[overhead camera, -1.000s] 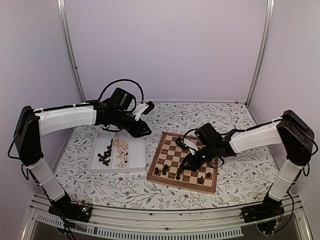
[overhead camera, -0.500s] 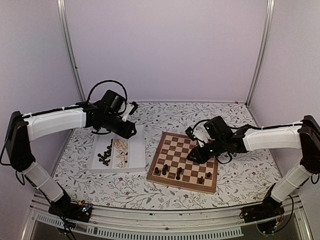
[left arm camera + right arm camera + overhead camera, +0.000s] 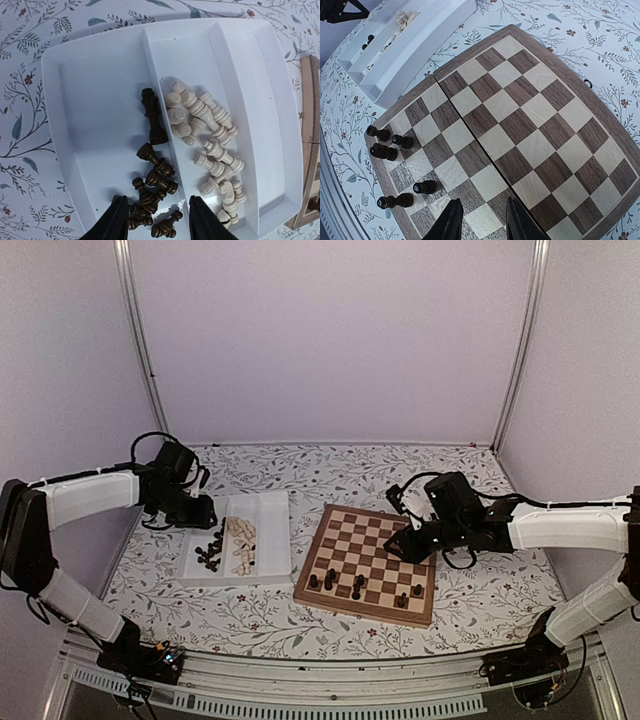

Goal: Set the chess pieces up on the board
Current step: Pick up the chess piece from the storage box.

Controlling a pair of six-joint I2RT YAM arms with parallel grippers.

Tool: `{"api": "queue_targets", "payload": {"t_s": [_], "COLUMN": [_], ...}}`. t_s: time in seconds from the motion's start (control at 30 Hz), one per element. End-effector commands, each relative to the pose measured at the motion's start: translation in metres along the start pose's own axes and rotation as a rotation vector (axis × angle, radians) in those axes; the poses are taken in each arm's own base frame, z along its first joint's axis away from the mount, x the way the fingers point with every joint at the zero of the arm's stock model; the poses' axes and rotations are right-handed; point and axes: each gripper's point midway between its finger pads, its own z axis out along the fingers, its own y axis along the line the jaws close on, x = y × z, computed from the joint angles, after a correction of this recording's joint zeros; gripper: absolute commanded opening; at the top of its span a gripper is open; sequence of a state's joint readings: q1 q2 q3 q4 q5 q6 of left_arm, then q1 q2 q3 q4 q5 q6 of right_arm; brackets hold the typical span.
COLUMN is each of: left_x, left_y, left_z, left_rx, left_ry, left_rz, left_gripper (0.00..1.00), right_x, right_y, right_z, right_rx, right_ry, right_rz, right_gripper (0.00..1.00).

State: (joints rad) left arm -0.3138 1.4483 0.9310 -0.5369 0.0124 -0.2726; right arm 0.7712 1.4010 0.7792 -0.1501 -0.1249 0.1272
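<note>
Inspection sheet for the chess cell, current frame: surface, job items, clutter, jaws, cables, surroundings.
Surface: floral table cover, flat, no spills seen.
Job's things: board right of centre, seven dark pieces on its near rows, no pale ones on it. The white tray to its left holds dark chessmen and pale chessmen in separate compartments.
Clutter: a small black ring on the cloth by the board's far edge.
Grippers: left gripper above the tray's dark chessmen, jaws open, empty. Right gripper above the board, jaws open, empty.
Cables: black loops at both wrists, clear of the pieces.
Surroundings: plain pale walls, metal uprights, rail along the near edge.
</note>
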Motion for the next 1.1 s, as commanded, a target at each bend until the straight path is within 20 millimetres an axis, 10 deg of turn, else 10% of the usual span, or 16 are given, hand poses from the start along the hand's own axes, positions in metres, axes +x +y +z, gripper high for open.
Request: {"api": "queue_targets", "payload": {"t_s": [0.0, 1.07], "left_x": [0.005, 0.012], "left_y": [-0.005, 0.021], "left_z": [0.02, 0.089], "left_rx": [0.034, 0.035], "left_ry": [0.038, 0.182], "left_rz": [-0.041, -0.119], "left_gripper": [0.44, 0.25], "right_x": [-0.001, -0.007], "right_y": [-0.004, 0.01], "right_z": [-0.006, -0.005], "right_rx": [0.016, -0.063], "right_ry": [-0.038, -0.049], "right_rz": [0.003, 0.011], "right_gripper": [0.32, 0.34]}}
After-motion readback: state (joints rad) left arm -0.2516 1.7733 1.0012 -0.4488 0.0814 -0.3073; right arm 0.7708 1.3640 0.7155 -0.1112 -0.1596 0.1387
